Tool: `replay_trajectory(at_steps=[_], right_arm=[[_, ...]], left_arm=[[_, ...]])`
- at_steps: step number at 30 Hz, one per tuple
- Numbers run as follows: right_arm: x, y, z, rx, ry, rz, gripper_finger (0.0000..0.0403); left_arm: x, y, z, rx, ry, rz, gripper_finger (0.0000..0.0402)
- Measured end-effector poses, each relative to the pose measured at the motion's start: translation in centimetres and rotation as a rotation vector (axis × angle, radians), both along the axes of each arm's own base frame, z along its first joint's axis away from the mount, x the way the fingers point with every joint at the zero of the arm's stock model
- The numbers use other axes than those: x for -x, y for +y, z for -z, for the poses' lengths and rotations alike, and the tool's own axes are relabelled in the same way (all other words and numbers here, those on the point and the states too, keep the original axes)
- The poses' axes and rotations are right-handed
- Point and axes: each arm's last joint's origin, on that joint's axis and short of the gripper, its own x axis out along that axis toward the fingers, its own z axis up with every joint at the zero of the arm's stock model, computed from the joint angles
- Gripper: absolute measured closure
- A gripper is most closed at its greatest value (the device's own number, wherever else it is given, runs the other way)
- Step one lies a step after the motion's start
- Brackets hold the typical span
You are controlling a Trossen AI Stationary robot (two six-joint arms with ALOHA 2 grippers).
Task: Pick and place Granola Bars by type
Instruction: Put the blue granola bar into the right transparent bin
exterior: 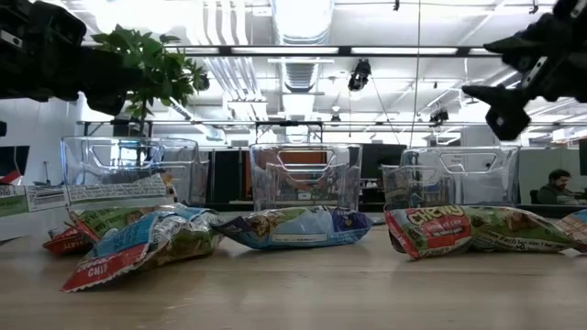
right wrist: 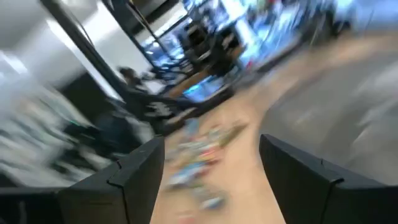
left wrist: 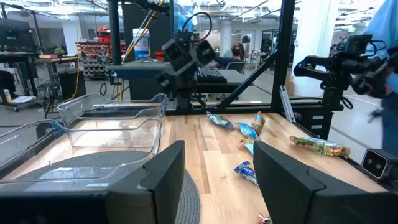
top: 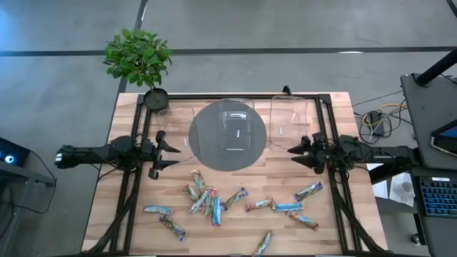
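- High view shows the Granola Bars (top: pixel 214 203) scattered over the near half of the wooden table (top: pixel 128 207), none of them in a bin.
- Nearest the front edge, one bar (top: pixel 263 243) lies alone, right of centre.
- A little farther in on the left, two bars (top: pixel 158 210) lie apart from the rest, one beside the other.
- At centre, a loose cluster (top: pixel 203 196) of several bars overlaps, blue, green and orange wrappers mixed.
- To the right, a row of bars (top: pixel 285 207) runs toward the right side, with one blue-green bar (top: pixel 308 190) tilted just beyond it.
- Low view sees the wrappers from table height: a crumpled red and blue one (exterior: pixel 138 243) at left, a blue one (exterior: pixel 298 226) at centre, a red and green one (exterior: pixel 468 229) at right.
- Beyond the bars, the left gripper (top: pixel 163 152) hangs over the left part of the table, jaws spread and holding nothing.
- Level with it, the right gripper (top: pixel 298 155) hangs over the right part, jaws likewise spread and empty.
- Between the grippers lies a round grey mat (top: pixel 203 146) with a clear bin (top: pixel 235 125) on it.
- Another clear bin (top: pixel 288 121) stands to its right; the low view shows a third (exterior: pixel 128 165) at the left.
- At the far left corner stands a potted plant (top: pixel 139 61).
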Motion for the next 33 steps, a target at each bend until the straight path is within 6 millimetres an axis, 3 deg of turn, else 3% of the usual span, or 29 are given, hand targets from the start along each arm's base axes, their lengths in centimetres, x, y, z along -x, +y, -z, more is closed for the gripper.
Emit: replay_trajectory(at_steps=[4, 6, 15, 18, 23, 29, 33], right_arm=[[0.0, 0.0, -0.2, -0.344, 0.014, -0.03, 0.0146], [0.0, 0.0, -0.6, -0.435, -0.026, -0.038, 0.0144], [0.5, 0.1, -2.9, -0.461, -0.253, -0.111, 0.0149], [0.5, 0.4, -3.1, -0.452, -0.219, -0.214, 0.0152], [0.4, 1.5, -4.4, -0.402, 0.101, -0.324, 0.0152], [1.4, 2.2, -5.2, -0.139, 0.795, -0.279, 0.0152], [0.6, 2.8, -5.6, 0.056, 1.055, -0.337, 0.0152]], left_arm=[[0.0, 0.0, 0.0, 0.0, 0.0, 0.001, 0.0227], [0.0, 0.0, 0.0, 0.0, 0.0, 0.0, 0.0227], [0.0, 0.0, 0.0, 0.0, 0.0, 0.0, 0.0227], [0.0, 0.0, 0.0, 0.0, 0.0, 0.0, 0.0227], [0.0, 0.0, 0.0, 0.0, 0.0, 0.0, 0.0227], [0.0, 0.0, 0.0, 0.0, 0.0, 0.0, 0.0227], [0.0, 0.0, 0.0, 0.0, 0.0, 0.0, 0.0227]])
